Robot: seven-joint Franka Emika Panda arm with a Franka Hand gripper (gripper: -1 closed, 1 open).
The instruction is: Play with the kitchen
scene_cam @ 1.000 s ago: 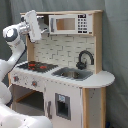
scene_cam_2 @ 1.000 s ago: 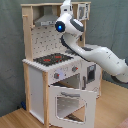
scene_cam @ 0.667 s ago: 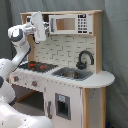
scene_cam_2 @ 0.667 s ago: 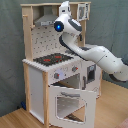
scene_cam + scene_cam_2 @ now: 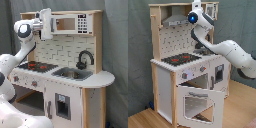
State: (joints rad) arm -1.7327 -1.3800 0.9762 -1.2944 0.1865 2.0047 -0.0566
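Note:
The kitchen is a tall white and light-wood toy unit, seen in both exterior views. It has a black hob with red rings, a sink, a black faucet and a grey hood. Its windowed oven door hangs open, tilted outward. My gripper is raised to the top shelf, right against the left end of the small microwave. In the second exterior view the gripper sits at the kitchen's upper edge, and the arm arches over the hob.
A grey curtain hangs behind the kitchen. The white arm's base and links fill the first exterior view's left. A wooden floor lies in front of the open oven door.
The gripper has moved to the first exterior view's right, from beside the hood to the microwave's left end. The oven door has stayed open.

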